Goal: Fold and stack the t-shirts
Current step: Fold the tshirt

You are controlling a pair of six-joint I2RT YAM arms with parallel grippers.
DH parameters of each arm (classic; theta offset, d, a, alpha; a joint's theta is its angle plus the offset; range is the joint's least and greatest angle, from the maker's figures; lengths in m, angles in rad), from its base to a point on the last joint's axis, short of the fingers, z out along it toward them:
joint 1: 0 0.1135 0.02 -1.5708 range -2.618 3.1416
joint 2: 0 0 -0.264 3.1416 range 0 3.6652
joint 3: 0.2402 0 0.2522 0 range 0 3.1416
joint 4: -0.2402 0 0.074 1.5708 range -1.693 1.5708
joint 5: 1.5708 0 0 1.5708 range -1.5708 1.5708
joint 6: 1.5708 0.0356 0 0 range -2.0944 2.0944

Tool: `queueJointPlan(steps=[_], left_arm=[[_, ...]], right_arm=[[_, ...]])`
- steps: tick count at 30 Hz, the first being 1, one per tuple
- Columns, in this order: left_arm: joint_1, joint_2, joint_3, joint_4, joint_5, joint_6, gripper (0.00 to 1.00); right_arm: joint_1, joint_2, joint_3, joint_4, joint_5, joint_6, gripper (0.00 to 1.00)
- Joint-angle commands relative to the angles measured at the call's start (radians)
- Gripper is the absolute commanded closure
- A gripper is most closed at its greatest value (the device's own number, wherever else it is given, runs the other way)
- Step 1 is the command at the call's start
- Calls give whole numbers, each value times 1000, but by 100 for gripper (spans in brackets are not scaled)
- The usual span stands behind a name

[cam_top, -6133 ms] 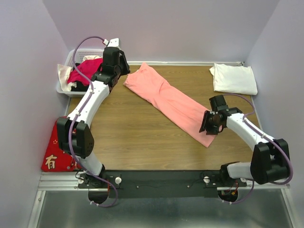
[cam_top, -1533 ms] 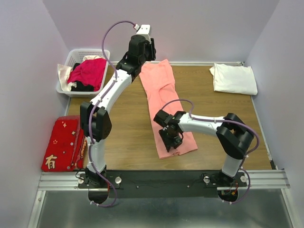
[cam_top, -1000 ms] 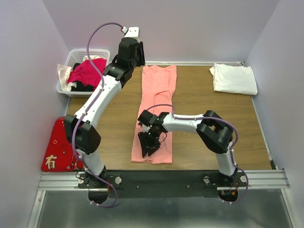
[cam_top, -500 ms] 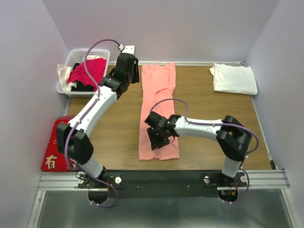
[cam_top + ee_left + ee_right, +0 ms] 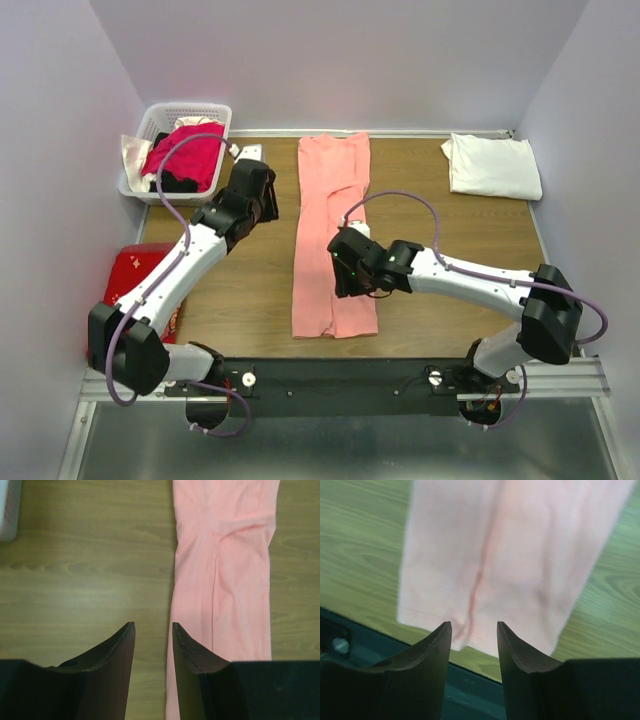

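Your left arm has pulled back from the far end of the pink t-shirt point(image 5: 330, 230), and your right arm has moved to the left. The shirt was lying slanted before. Now it lies straight, like a long thin strip, from the far edge of the counter point(image 5: 250, 300) to the near edge.

Your left gripper point(image 5: 152, 625) hangs over bare wood, just beside the left edge of the pink shirt. Its two fingers point(image 5: 122, 640) are spread apart and there is nothing between them.

Your right gripper point(image 5: 474, 624) hangs over the near end of the pink shirt. Its fingers point(image 5: 512, 640) are spread apart too, and they hold nothing. That wrist picture is a bit blurry, but you can see the shirt's near edge lying flat on the wood.

Look at the far right corner. The white t-shirt point(image 5: 492, 165) sits there, folded up, well apart from the pink one.

At the far left stands a white basket point(image 5: 185, 110) with dark pink clothes point(image 5: 195, 150) piled inside. A flat red cloth point(image 5: 128, 268) lies at the left side, partly hidden under your left arm.
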Motion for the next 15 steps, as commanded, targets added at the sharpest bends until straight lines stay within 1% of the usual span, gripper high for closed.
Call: queueJointPlan(steps=[1, 3, 5, 8, 12, 13, 15], left_arm=[[-33, -122, -184, -35, 124, -81, 55], [-66, -183, -258, -38, 149, -119, 54], [-91, -248, -325, -30, 178, -158, 53], [-134, -305, -403, -30, 219, -199, 53], [-194, -326, -494, -1, 247, -282, 53], [-221, -323, -505, -2, 273, -299, 53], [-257, -299, -491, -36, 261, -339, 53]], right_arm=[[-4, -43, -119, -115, 181, 128, 49], [-4, -83, -163, -119, 195, 152, 49], [-5, -106, -190, -122, 210, 178, 47], [-10, -139, -229, -124, 214, 211, 45], [-12, -148, -269, -122, 197, 247, 44], [-10, -145, -282, -121, 189, 251, 44], [-12, -148, -300, -110, 181, 254, 44]])
